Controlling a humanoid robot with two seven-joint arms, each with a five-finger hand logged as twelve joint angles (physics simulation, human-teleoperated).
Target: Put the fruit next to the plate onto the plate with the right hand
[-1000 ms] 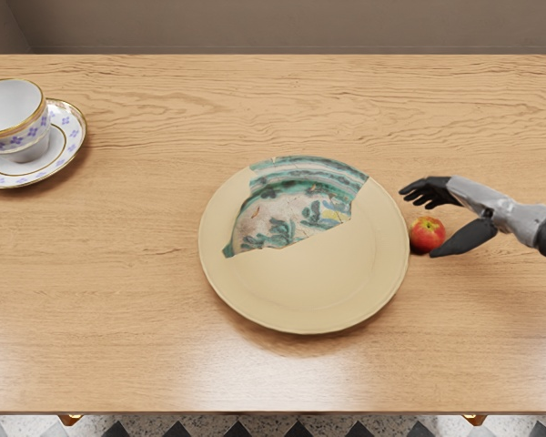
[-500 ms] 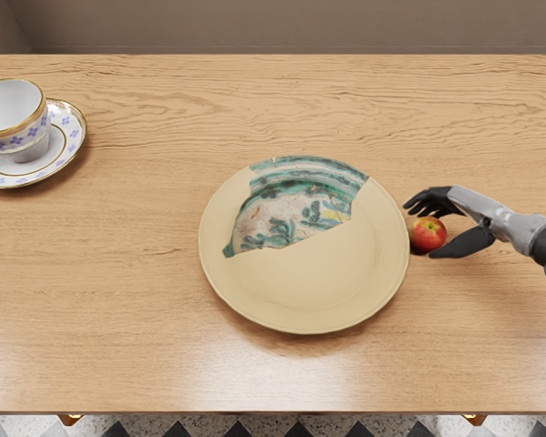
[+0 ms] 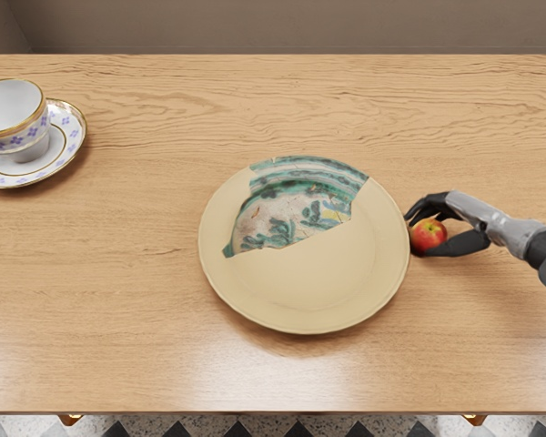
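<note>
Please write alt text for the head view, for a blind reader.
The right hand wraps around a red apple on a wooden table, just right of a large plate. A teacup on a saucer stands at the far left.

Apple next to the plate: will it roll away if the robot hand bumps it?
Probably. The apple is round on a flat table, so a nudge could roll it. It looks small and firm, likely light. Its shiny skin may slip, though the right hand curls around both sides.
</note>
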